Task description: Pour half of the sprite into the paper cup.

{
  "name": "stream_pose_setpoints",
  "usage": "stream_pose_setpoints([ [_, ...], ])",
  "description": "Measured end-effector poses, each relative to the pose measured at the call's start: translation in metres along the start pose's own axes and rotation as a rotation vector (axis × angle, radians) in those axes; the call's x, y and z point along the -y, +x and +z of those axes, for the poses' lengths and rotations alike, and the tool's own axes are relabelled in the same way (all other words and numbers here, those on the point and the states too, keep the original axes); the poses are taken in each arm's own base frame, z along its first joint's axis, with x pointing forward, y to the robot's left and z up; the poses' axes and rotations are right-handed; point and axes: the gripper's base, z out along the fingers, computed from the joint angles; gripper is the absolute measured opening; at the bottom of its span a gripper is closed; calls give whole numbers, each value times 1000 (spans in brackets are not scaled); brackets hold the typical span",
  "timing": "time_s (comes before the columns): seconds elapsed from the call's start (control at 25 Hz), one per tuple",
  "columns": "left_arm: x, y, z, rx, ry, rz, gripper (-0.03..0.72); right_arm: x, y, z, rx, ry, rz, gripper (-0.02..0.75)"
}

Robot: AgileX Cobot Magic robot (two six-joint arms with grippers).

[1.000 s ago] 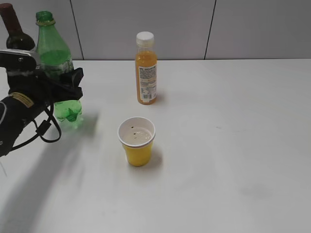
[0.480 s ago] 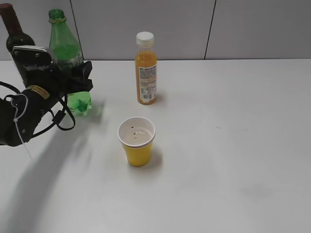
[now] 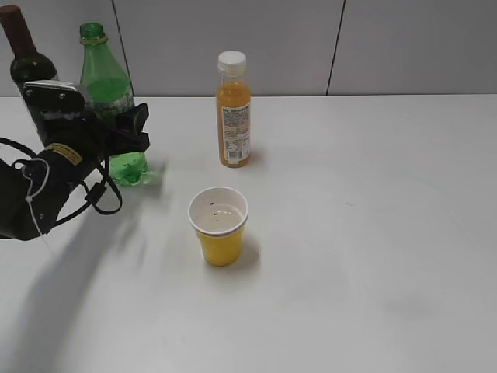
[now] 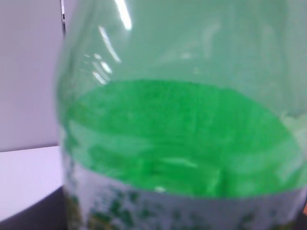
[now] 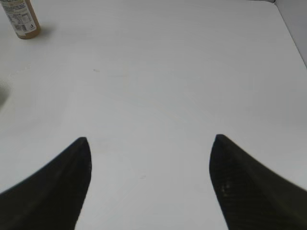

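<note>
**Sprite held upright on the table, cup waiting in front**

Nearest the exterior camera, on the white table (image 3: 373, 233), stands the paper cup (image 3: 218, 226): yellow wall, white rim, white inside with a shallow pool of pale liquid at the bottom. It sits upright with its mouth open upward.

Behind it and to the left, the left gripper (image 3: 116, 132) is clamped around the lower body of the sprite (image 3: 109, 97), its black fingers on either side of the label band. The bottle is transparent green, capless, with a narrow neck and a lobed base that rests on the table. Its long axis runs nearly vertical, mouth up, leaning only slightly. From the left wrist camera the bottle (image 4: 182, 120) fills the frame, blurred; the liquid surface sits just above the label band.

Farther back, an orange juice bottle (image 3: 234, 109) with a white cap stands upright, and a dark wine bottle (image 3: 26, 54) stands behind the left arm.

The right gripper (image 5: 148, 158) hangs over bare table, its jaws spread wide and holding nothing.
</note>
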Motion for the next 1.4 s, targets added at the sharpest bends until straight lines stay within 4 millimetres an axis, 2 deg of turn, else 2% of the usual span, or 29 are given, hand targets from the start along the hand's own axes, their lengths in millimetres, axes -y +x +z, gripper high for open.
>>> stream_pose_setpoints([
  [0.24, 0, 0, 0, 3, 0, 0, 484, 0, 0, 0, 0, 0, 0, 578],
  [0.4, 0, -2, -4, 0, 0, -5, 638, 0, 0, 0, 0, 0, 0, 578],
  [0.56, -1, -3, -18, -23, -1, -3, 686, 0, 0, 0, 0, 0, 0, 578],
  [0.88, -5, -23, -58, -43, -18, -3, 686, 0, 0, 0, 0, 0, 0, 578],
  [1.08, -9, -50, -87, -3, -48, -4, 676, 0, 0, 0, 0, 0, 0, 578],
  [1.24, -12, -69, -100, -55, -73, 66, 669, 0, 0, 0, 0, 0, 0, 578],
  [1.4, -14, -79, -108, -145, -75, 98, 661, 0, 0, 0, 0, 0, 0, 578],
])
